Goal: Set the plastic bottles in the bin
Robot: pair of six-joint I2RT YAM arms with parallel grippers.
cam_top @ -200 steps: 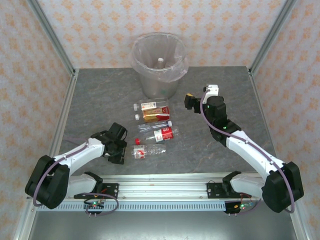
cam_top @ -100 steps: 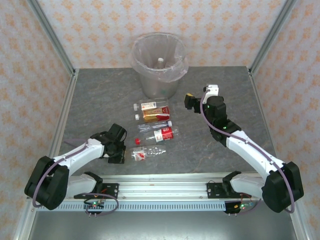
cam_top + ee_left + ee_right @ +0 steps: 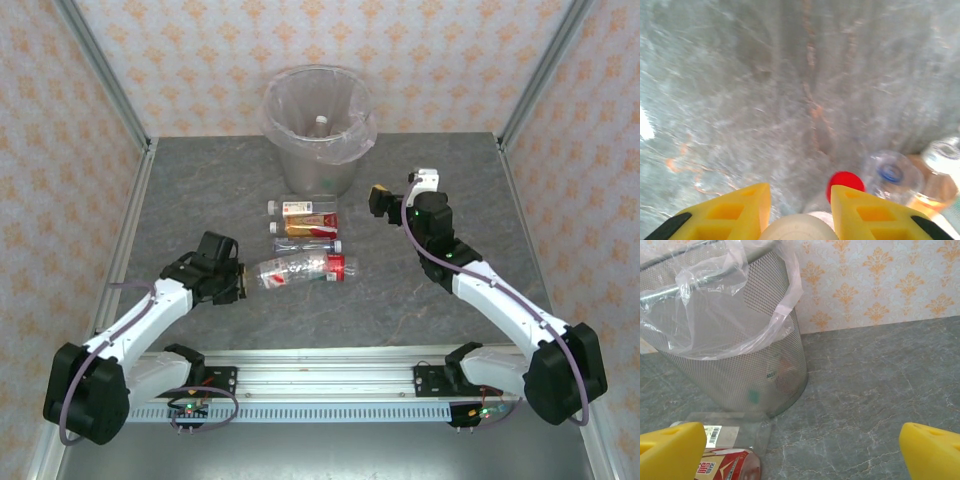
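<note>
The left claw point(image 3: 241, 283) is clamped on the white end of a clear bottle point(image 3: 285, 271). A second ago that bottle lay flat on the tabletop point(image 3: 200, 190), at the end of the row farthest from the bin point(image 3: 320, 170). Now it sticks out level from the claw, lifted, still well apart from the bin. In the wrist view the white end sits between the yellow fingers point(image 3: 720, 212), a red-capped bottle on the stone below. The pick looks made, so the carry to the bin comes next. The other bottles point(image 3: 305, 228) lie between claw and bin, and a white-capped one point(image 3: 321, 123) is already inside. The right claw point(image 3: 380, 200), near the bin, hangs wide open and empty
</note>
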